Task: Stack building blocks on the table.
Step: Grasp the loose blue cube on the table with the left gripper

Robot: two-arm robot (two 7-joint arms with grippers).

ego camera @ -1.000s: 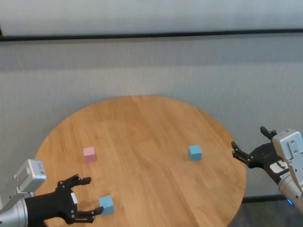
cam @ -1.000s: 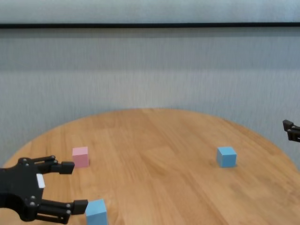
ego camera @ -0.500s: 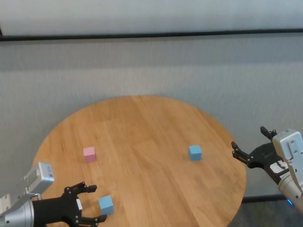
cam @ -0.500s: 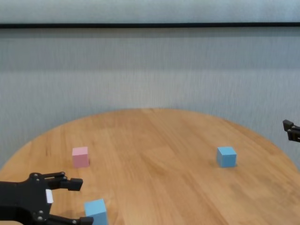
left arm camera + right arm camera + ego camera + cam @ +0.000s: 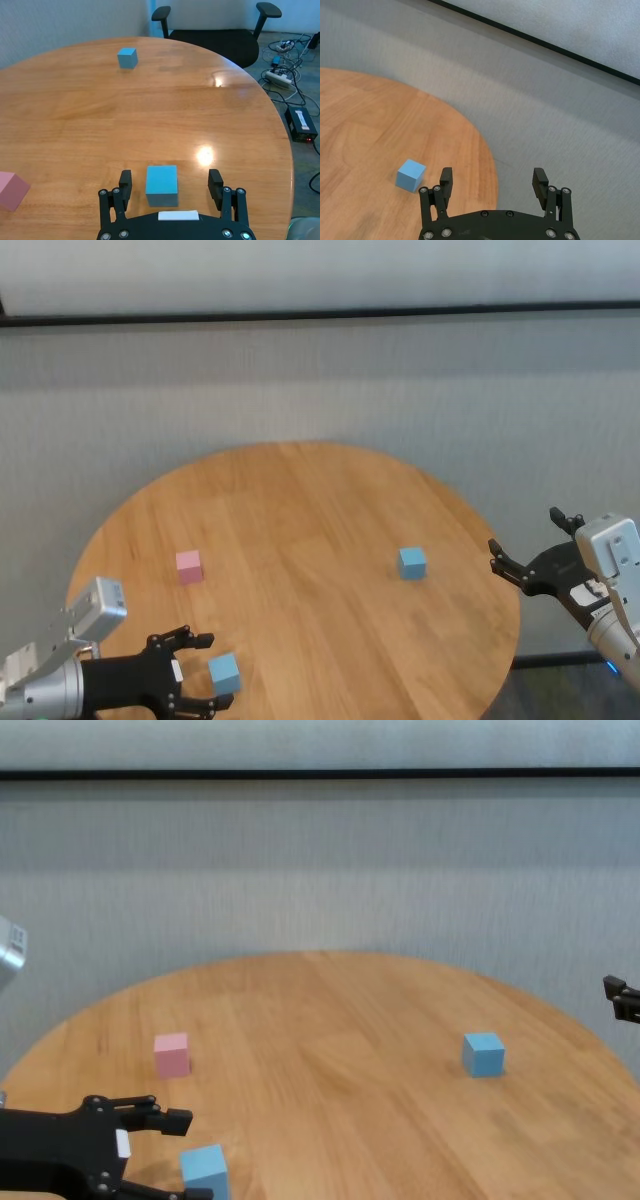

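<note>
A light blue block (image 5: 224, 673) lies near the front left of the round wooden table (image 5: 300, 500). My left gripper (image 5: 212, 671) is open and low over the wood, and this block (image 5: 162, 185) sits between its two fingers without visibly touching them. A pale pink block (image 5: 189, 566) lies further back on the left. The other light blue block (image 5: 411, 562) rests alone on the right side. My right gripper (image 5: 525, 530) hangs open and empty just off the table's right edge, with that block (image 5: 411, 175) a short way in front of it.
A grey wall runs behind the table. In the left wrist view, a black office chair (image 5: 215, 30) stands beyond the table's edge, and cables with a power brick (image 5: 300, 122) lie on the floor.
My left gripper has come down and slightly to the right, so its open fingers now straddle the near blue block instead of standing beside it. The right arm and all blocks stayed put.
</note>
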